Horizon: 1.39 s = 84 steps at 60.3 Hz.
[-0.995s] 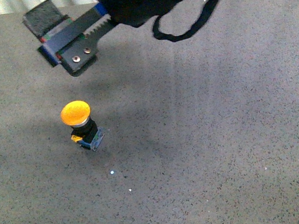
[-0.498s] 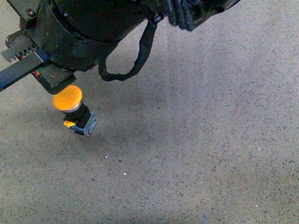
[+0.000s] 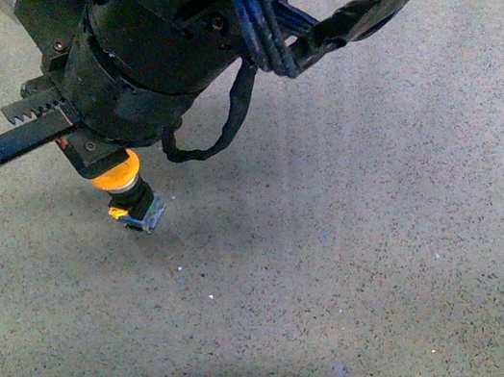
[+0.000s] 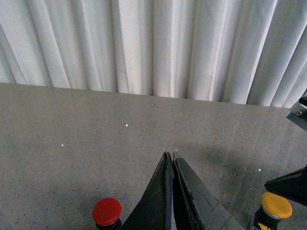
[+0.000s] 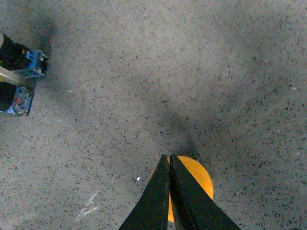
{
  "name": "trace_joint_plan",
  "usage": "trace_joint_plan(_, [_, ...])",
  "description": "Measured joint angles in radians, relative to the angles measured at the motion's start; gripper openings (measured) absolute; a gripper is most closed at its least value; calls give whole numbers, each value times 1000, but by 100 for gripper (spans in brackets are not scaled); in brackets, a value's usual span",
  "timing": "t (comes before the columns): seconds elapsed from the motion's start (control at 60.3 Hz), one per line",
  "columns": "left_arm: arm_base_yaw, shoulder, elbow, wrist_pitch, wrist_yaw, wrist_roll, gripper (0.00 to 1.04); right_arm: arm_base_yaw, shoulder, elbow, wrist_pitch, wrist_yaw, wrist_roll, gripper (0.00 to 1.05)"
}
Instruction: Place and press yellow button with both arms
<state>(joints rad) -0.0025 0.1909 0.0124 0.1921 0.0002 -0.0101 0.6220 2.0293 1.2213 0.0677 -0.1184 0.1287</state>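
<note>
The yellow button (image 3: 120,177) stands upright on the grey speckled table (image 3: 362,257), with its black body and bluish-clear base (image 3: 146,214) showing. My right gripper (image 3: 99,163) is shut and sits directly on top of the cap, hiding part of it. In the right wrist view the shut fingertips (image 5: 170,158) lie over the orange-yellow cap (image 5: 199,180). My left gripper (image 4: 171,156) is shut and empty, off to one side; its view shows the yellow button (image 4: 276,205) with the right gripper's black tip (image 4: 290,184) above it.
A red button (image 4: 107,211) stands near my left gripper. Two bluish-clear button bases (image 5: 23,60) (image 5: 14,98) show at the edge of the right wrist view. A black cable loop (image 3: 222,127) hangs from the right arm. White curtains (image 4: 153,43) back the table.
My right arm has swung in over the yellow button and come down. The cap was fully visible a second ago and is now partly covered by the gripper.
</note>
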Motion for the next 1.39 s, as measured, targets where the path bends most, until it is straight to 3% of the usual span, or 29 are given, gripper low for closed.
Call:
trace_joint_plan(0.066, [0, -13, 0, -14, 0, 0, 1, -1, 11, -4, -16, 10, 13, 1])
trace_joint_plan(0.166, [0, -145, 0, -177, 0, 0, 1, -4, 24, -6, -37, 21, 27, 1])
trace_joint_plan(0.464, [1, -174, 0, -192, 0, 0, 1, -29, -10, -61, 41, -2, 95, 1])
trace_joint_plan(0.763, [1, -174, 0, -192, 0, 0, 1, -188, -325, -245, 121, 23, 141, 1])
trace_joint_plan(0.846, [1, -174, 0, -192, 0, 0, 1, -272, -540, -380, 123, 19, 90, 22])
trace_joint_plan(0.879, [1, -174, 0, -192, 0, 0, 1, -276, -612, -455, 212, 123, 45, 19])
trace_joint_plan(0.929, [1, -174, 0, -192, 0, 1, 1, -293, -743, -608, 460, 320, -36, 7])
trace_joint_plan(0.978, [1, -174, 0, -192, 0, 1, 1, -322, -839, -706, 595, 386, -72, 1])
trace_joint_plan(1.111, [1, -174, 0, -192, 0, 1, 1, -397, -965, -890, 658, 332, -109, 1])
trace_joint_plan(1.393, [1, -174, 0, -192, 0, 1, 1, -483, -1136, -1043, 640, 250, -122, 1])
